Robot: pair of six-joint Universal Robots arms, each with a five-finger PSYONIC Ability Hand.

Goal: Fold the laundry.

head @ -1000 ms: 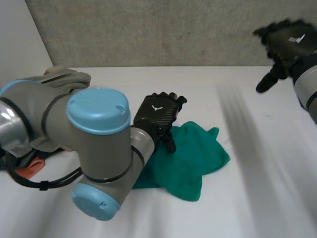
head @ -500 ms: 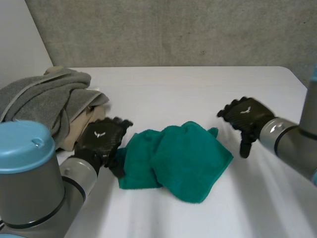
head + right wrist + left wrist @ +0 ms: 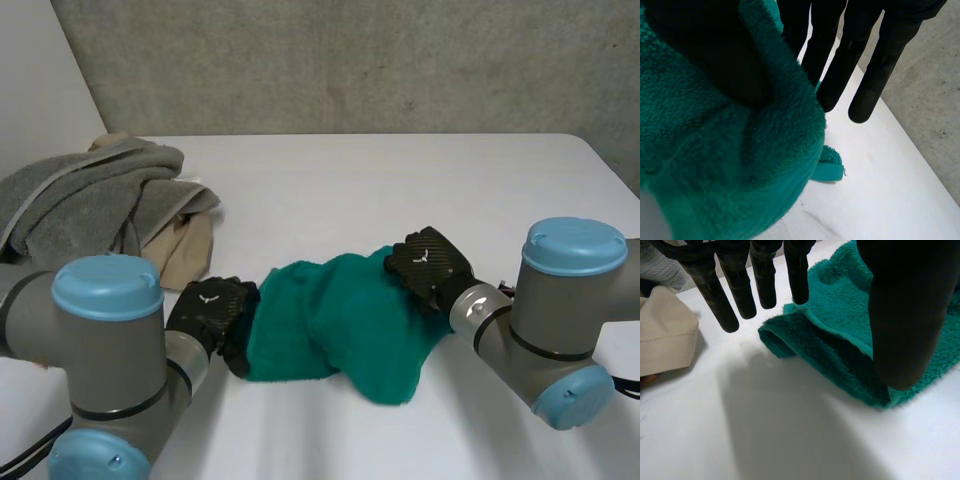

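Note:
A crumpled green towel (image 3: 330,320) lies on the white table (image 3: 400,180) in the head view. My left hand (image 3: 210,310) rests at the towel's left edge. In the left wrist view its fingers (image 3: 720,295) hang straight above a folded edge of the towel (image 3: 840,340), with the thumb (image 3: 900,315) apart over the cloth, so it is open. My right hand (image 3: 428,265) sits on the towel's right edge. In the right wrist view a bunch of towel (image 3: 715,150) is gathered against the palm beside the fingers (image 3: 840,65).
At the table's left stands a pile of grey towel (image 3: 90,195) over beige cloth (image 3: 185,250). The beige cloth (image 3: 665,335) lies close beside my left hand. Bare table runs behind and to the right of the green towel.
The right arm swung down from high at the right onto the towel's right edge and its hand closed. The left hand drew back from on top of the towel to its left edge.

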